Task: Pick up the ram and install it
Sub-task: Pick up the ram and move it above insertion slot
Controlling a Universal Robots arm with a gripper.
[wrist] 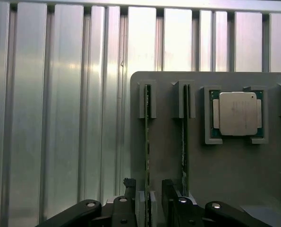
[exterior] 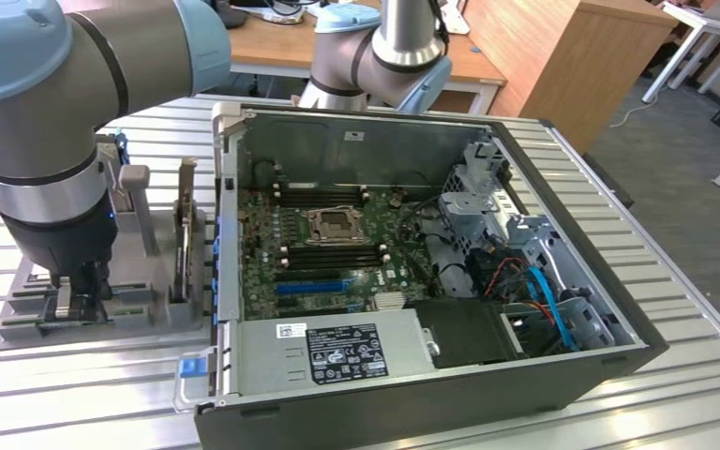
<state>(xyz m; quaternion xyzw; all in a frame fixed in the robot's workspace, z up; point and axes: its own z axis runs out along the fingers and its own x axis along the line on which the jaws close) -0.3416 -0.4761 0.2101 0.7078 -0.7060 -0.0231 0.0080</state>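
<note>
The thin green ram stick [wrist: 147,137] stands in the grey plastic tray [wrist: 168,161], straddled by my gripper [wrist: 148,189]; the open black computer case [exterior: 460,417] lies to the exterior view's right.

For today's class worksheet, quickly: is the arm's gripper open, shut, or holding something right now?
Gripper: open, holding nothing; its fingers stand either side of a ram stick set on edge in the grey tray.

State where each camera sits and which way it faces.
Exterior view: raised, looking down into the open black computer case on the slatted metal table; grey-blue robot arm at the exterior view's left.
Wrist view: on the wrist, looking down at the grey plastic holder tray, thin green ram stick on edge and square silver processor chip; black gripper shows.
Shared: holder tray and gripper.
</note>
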